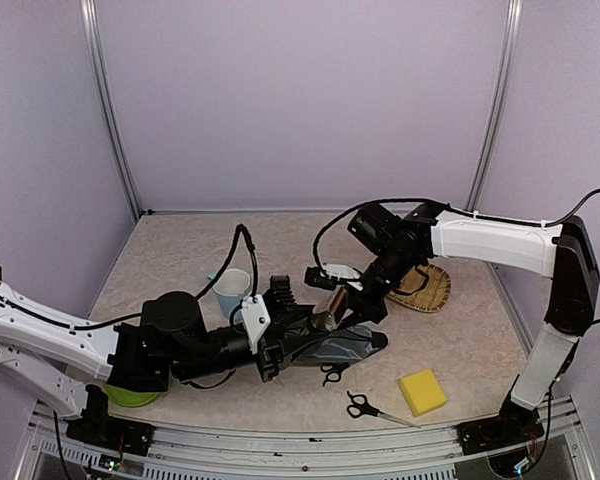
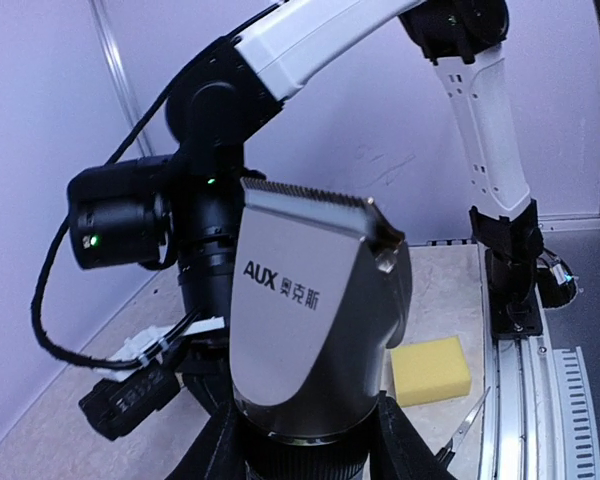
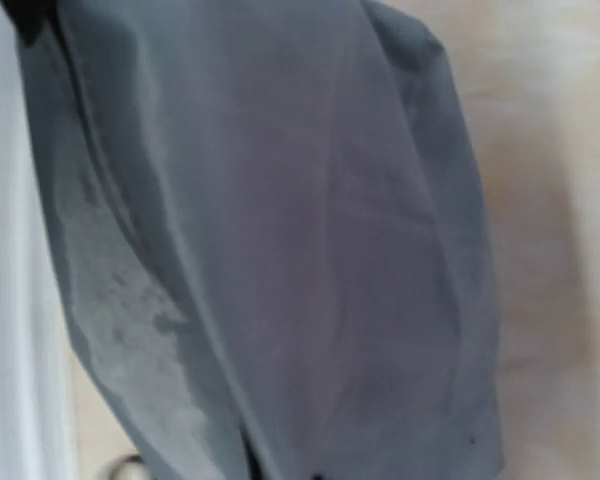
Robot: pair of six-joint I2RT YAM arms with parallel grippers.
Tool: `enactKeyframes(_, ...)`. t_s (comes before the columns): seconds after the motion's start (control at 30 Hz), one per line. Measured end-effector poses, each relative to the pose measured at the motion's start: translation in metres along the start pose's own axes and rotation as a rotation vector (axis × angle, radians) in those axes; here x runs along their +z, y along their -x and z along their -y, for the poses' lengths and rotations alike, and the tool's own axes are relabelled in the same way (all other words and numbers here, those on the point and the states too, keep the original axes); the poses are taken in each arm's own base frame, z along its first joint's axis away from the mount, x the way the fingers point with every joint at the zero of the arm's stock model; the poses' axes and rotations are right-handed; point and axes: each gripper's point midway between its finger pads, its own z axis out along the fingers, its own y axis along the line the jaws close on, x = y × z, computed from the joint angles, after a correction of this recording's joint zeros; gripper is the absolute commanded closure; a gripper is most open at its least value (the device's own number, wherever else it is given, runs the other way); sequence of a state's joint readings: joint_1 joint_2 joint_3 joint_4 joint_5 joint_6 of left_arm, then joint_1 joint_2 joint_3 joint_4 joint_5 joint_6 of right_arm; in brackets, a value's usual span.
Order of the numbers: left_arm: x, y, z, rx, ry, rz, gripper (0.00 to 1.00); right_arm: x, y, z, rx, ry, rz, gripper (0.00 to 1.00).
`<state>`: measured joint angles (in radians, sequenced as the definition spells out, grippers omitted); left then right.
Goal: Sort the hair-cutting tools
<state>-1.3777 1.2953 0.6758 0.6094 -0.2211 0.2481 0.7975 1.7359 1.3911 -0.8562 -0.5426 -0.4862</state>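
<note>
My left gripper [image 1: 298, 325] is shut on the black-and-silver clipper [image 1: 325, 320] and holds it above the table. In the left wrist view the clipper [image 2: 310, 300] stands blade-up between the black fingers [image 2: 205, 450]. My right gripper [image 1: 355, 310] is down at the raised edge of a grey pouch [image 1: 345, 347]. Its fingers are hidden, because grey fabric [image 3: 280, 250] fills the right wrist view. One pair of black-handled scissors [image 1: 332, 373] lies just in front of the pouch. A second pair [image 1: 363, 405] lies nearer the front edge, and its blade [image 2: 468, 422] shows beside the sponge.
A yellow sponge [image 1: 422, 391] sits at the front right. A light-blue cup [image 1: 230, 290] stands behind my left arm. A woven tray [image 1: 427, 290] lies under the right arm. Something green [image 1: 135, 396] sits at the front left.
</note>
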Motion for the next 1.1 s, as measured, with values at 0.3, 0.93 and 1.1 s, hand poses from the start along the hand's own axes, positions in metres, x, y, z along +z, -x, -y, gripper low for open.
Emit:
enactKeyframes(0.3, 0.026, -0.003, 0.024, 0.149, -0.104, 0.004, 1.00, 0.001, 0.002, -0.035, 0.064, 0.217, 0.018, 1.00)
enactKeyframes(0.93, 0.041, -0.069, 0.014, 0.326, -0.102, -0.045, 1.00, 0.005, -0.007, -0.066, 0.121, 0.445, 0.020, 1.00)
enactKeyframes(1.1, 0.033, -0.091, 0.007, 0.332, -0.081, -0.098, 1.00, -0.003, -0.005, -0.059, 0.134, 0.446, 0.046, 1.00)
